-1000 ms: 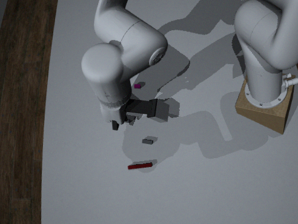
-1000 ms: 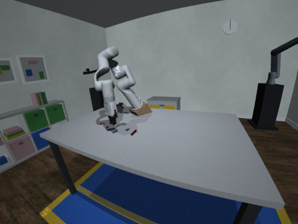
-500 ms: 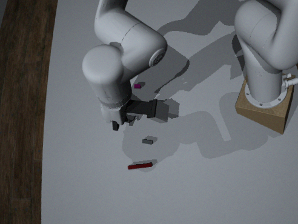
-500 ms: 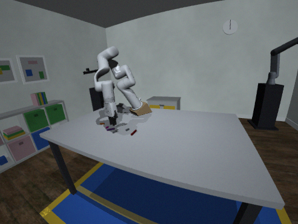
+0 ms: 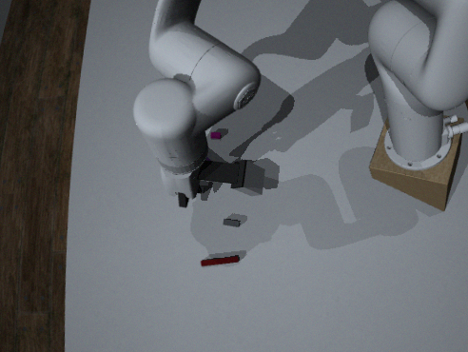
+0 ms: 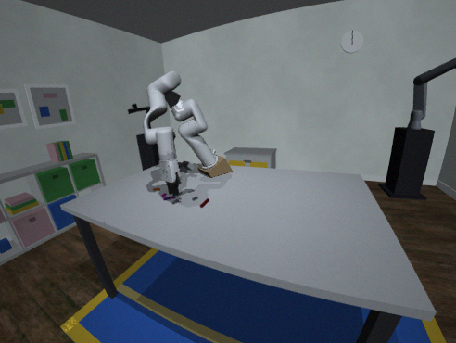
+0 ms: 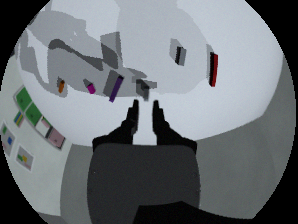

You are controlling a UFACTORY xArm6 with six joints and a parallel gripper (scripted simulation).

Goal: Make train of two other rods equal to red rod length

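Red rod [image 5: 220,261] in plain sight; narrow, empty gripper [image 7: 145,111]; purple rod [image 7: 115,86] arm-hidden from above.

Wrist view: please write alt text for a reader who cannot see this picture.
The gripper hangs over the grey table, its two dark fingers partly closed with nothing between them. Ahead lie a purple rod, magenta rod and orange rod at left, a grey rod and red rod at right.
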